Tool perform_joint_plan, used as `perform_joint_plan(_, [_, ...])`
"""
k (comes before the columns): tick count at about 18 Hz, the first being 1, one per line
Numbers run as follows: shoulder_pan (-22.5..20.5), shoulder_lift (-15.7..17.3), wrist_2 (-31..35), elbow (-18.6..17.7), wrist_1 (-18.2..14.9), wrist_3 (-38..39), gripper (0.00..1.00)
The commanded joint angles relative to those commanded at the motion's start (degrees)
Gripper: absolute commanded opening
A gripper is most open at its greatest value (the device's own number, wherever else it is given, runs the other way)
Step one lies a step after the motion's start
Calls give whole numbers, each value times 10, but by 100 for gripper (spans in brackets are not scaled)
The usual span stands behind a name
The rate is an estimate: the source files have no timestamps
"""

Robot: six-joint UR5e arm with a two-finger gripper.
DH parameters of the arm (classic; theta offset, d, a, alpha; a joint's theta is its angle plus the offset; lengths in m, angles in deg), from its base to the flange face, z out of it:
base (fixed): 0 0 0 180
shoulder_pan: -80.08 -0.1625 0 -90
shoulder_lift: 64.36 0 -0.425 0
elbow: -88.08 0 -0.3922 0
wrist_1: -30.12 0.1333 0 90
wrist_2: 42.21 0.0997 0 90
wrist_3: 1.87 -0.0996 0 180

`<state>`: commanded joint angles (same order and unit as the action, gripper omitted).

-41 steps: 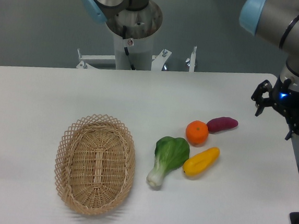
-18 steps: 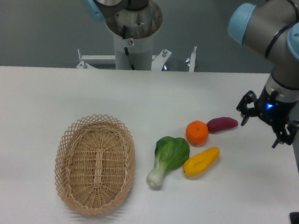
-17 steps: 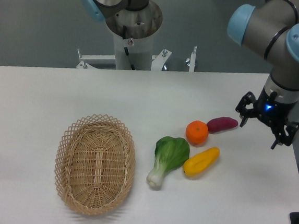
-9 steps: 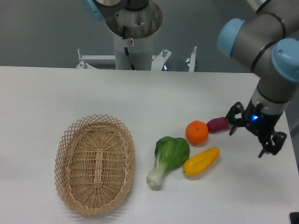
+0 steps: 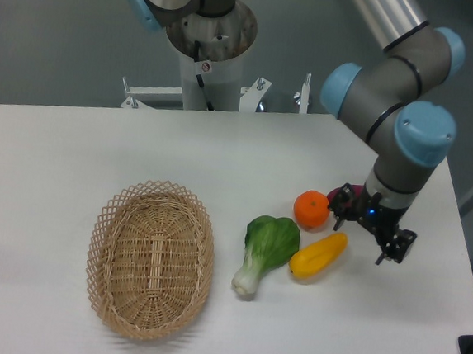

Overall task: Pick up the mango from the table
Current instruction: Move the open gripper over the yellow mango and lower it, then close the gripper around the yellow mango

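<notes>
Yellow, the mango (image 5: 318,255) is lying on the white worktop (image 5: 74,142), just near of the orange (image 5: 311,209). The end effector (image 5: 370,229), hanging open and empty at its right end, is approaching; next, centring and descending.

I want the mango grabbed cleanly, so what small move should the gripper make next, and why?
Probably shift the open black two-finger gripper a little further toward the elongated yellow mango and lower. It hangs beside the mango's orange-tinted end, not centred over it, with the round orange fruit close by.
</notes>
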<state>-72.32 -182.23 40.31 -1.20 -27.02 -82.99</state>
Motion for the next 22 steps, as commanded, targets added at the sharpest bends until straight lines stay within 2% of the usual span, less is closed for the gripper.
perform_joint_plan(3, [8,0,25,-26,36,-13,100])
perform_joint_plan(6, [16,-1,37,-42,39,-18,100])
perform_joint_plan(10, [26,-10,39,-55,66,-15,100])
perform_joint_plan(18, [28,-15,68,-77,70,-16,100])
perform_joint_plan(22, [28,-20,68,-88,111,-15,100])
